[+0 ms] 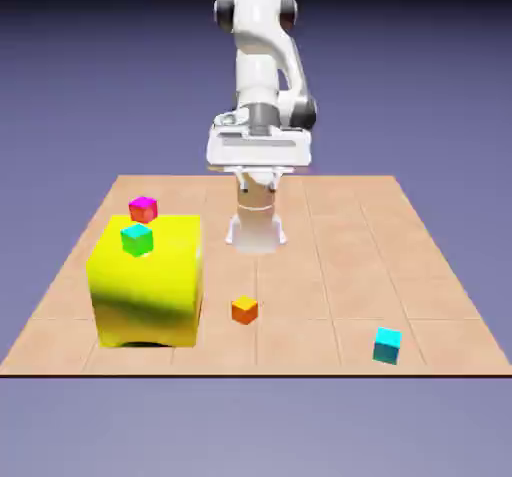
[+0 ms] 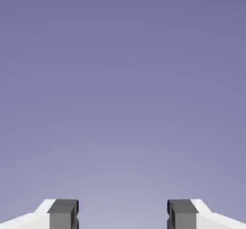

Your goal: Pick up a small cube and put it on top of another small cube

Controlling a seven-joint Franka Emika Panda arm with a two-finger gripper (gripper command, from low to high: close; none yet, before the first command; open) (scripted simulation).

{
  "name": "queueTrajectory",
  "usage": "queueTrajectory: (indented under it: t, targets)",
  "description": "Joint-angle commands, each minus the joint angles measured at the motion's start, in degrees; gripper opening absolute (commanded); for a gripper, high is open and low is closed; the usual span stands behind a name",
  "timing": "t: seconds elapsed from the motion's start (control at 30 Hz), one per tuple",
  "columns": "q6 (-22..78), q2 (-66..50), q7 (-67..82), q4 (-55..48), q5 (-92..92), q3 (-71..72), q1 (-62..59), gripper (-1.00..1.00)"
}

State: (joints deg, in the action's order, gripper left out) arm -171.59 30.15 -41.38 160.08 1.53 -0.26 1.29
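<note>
Several small cubes show in the exterior view. An orange cube (image 1: 244, 310) lies on the wooden table near the middle front. Toward the front right lies a cyan cube (image 1: 387, 345). A green cube (image 1: 137, 238) rests on top of the big yellow block. A magenta cube (image 1: 143, 208) shows at that block's far edge; I cannot tell whether it stands on the block or behind it. My gripper (image 1: 260, 165) hangs high above the table's far side, away from every cube. In the hand view its fingertips (image 2: 62, 213) stand wide apart with only backdrop between them, so my gripper (image 2: 122, 216) is open.
A large yellow block (image 1: 147, 285) stands on the table's left side in the exterior view. The robot's base (image 1: 256, 227) rises at the far middle of the tiled table (image 1: 330, 265).
</note>
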Motion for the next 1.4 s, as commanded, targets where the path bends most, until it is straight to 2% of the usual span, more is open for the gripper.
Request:
queueTrajectory:
  t: [0.0, 0.67, 0.87, 0.9, 1.1, 1.37]
  targets:
    - [2.01, -2.08, 0.9, -0.77, 1.27, -0.22, 0.5, 0.0]
    - [41.44, -42.92, 18.53, -15.82, 26.12, -4.51, 10.3, 0.0]
    - [31.39, -52.14, 14.63, -14.94, 31.32, -7.39, 9.62, 0.0]
    - [31.39, -52.14, 14.63, -14.94, 31.32, -7.39, 9.62, -1.0]
    - [41.92, -43.44, 19.07, -16.97, 26.33, -4.12, 10.98, -1.0]
    - [48.93, -50.85, 26.84, -33.58, 29.2, 1.37, 20.88, -1.0]
